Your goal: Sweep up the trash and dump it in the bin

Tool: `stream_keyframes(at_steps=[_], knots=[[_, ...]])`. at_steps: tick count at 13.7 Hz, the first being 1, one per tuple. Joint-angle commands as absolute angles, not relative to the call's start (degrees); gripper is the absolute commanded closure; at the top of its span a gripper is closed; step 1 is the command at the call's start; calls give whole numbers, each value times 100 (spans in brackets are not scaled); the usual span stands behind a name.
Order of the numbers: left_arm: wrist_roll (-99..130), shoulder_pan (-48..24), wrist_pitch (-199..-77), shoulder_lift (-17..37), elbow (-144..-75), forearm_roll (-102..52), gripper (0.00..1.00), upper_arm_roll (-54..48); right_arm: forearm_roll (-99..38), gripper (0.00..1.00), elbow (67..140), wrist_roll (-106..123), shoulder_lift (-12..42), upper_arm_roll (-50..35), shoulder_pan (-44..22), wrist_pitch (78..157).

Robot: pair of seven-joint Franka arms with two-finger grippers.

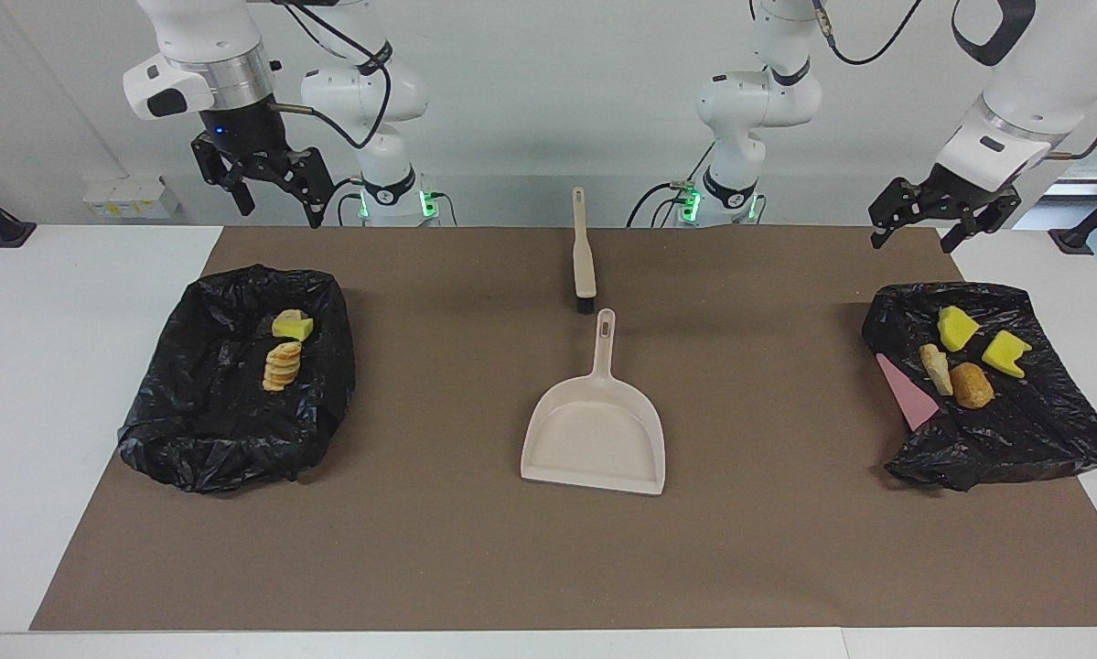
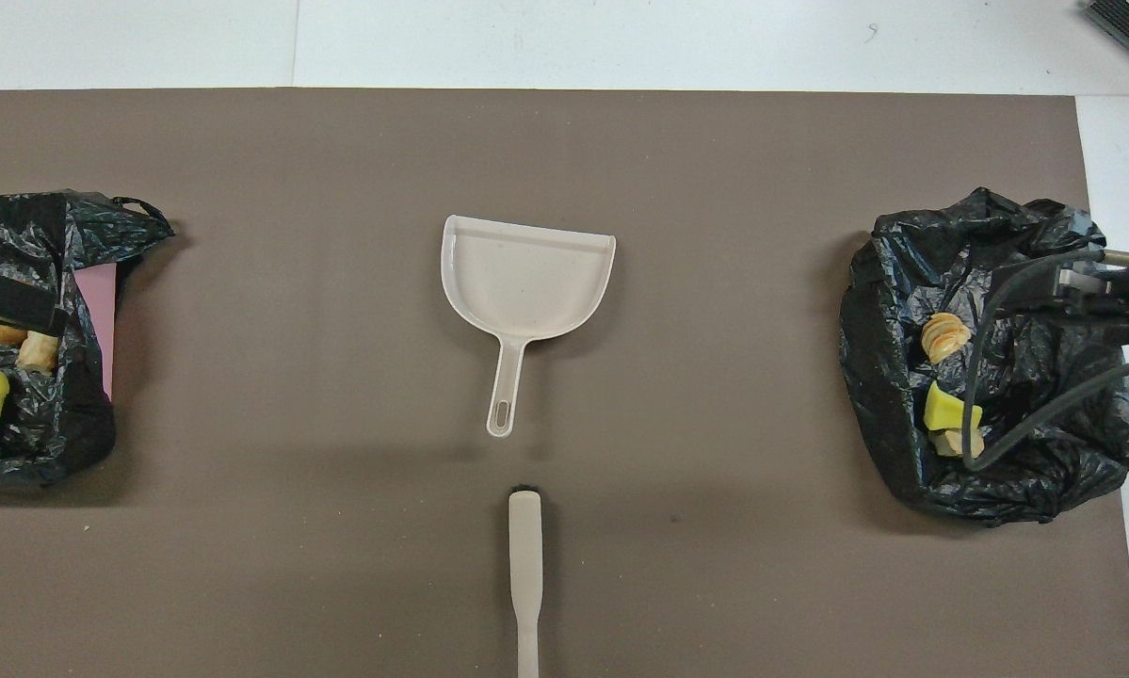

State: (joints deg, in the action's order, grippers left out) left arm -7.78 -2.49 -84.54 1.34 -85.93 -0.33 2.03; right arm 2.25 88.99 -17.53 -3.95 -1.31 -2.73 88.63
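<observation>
Jaws wide on both, holding nothing: left gripper over bench edge nr bin w/ four trash chunks; right gripper above other bin, three chunks. Dustpan, brush mid-mat.

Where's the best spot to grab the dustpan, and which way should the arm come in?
Take the dustpan by its thin handle, coming straight down from above. It lies flat on the mat with the handle pointing toward the robots, ending just short of the brush. The slim shaft suits a narrow pinch; the wide pan does not.
</observation>
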Motion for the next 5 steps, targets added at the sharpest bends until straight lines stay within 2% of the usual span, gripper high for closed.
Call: stream_keyframes(at_steps=[1,5], knots=[[-870,-229,-8367,167,-8481,-9,0,211,97,0,8921,-1582,-448,-132,-211,8772],[-870,-220,-8376,141,-8534,-9,0,211,97,0,8921,-1582,-448,-132,-211,8771]])
